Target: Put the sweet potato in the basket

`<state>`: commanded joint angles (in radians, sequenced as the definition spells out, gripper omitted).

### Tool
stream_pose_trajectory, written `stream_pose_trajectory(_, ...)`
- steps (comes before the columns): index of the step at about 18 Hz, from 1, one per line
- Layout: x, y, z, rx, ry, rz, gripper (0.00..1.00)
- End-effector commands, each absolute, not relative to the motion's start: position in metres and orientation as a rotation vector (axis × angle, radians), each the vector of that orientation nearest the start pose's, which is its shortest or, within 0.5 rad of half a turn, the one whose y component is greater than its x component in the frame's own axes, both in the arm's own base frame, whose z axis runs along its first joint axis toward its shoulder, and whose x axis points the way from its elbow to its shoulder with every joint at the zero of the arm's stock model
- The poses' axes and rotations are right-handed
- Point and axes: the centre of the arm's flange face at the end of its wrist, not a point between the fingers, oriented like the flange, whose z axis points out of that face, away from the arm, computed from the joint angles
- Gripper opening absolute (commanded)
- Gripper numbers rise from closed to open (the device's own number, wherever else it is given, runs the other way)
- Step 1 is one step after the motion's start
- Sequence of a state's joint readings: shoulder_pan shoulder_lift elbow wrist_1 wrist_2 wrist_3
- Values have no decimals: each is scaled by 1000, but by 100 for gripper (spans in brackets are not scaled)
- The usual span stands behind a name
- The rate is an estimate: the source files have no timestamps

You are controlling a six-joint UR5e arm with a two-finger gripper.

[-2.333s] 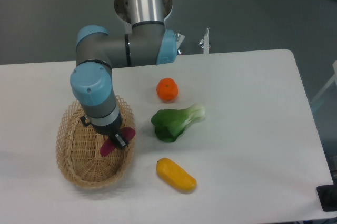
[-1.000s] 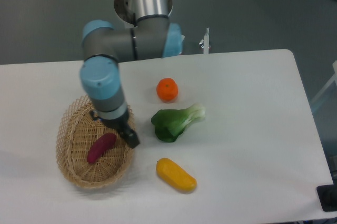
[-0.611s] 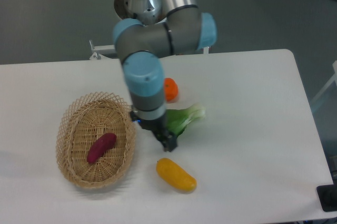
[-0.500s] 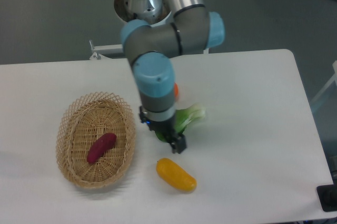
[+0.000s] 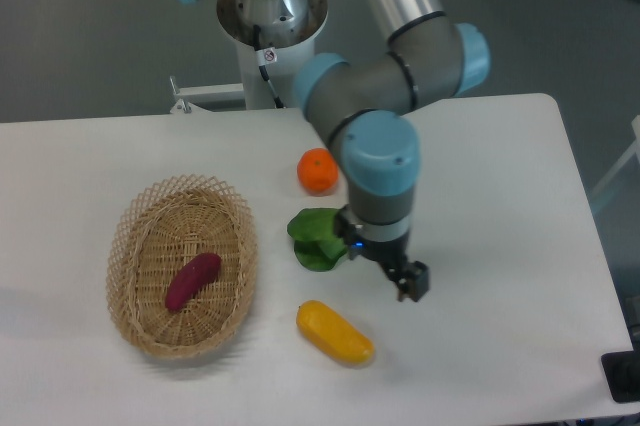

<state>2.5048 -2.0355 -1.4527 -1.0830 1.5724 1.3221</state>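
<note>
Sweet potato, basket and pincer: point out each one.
sweet potato (image 5: pixel 193 281), fixed camera, middle of the tuber.
basket (image 5: pixel 128 236), fixed camera, left woven rim.
pincer (image 5: pixel 411 286), fixed camera, dark fingertips above the table.

There was one oval tan wicker basket (image 5: pixel 140 246), one magenta-purple sweet potato (image 5: pixel 193 281), one round orange fruit (image 5: pixel 318 171), one leafy green vegetable (image 5: pixel 312 239) and one yellow-orange oblong vegetable (image 5: pixel 335 333).

From my feed I see a white table (image 5: pixel 500 176) with rounded corners filling most of the view, evenly lit with only soft shadows. Behind it lies a dull grey floor (image 5: pixel 90 36). A small dark object (image 5: pixel 622 378) sits at the lower right edge, and something pale (image 5: pixel 622 171) pokes in at the right.
</note>
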Motion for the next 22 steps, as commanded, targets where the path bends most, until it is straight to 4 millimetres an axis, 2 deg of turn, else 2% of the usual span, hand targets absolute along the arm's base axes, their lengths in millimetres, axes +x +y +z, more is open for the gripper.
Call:
stream_pose_trajectory(7,-532,463,323,-2987,639,215,100)
stream_pose_trajectory(10,-554,449,319,-2988,656,219,100)
stream_pose_trajectory(17,-581,428,314,-2994,681,227,100)
stream_pose_trajectory(22,-591,423,314,-2992,704,240,100)
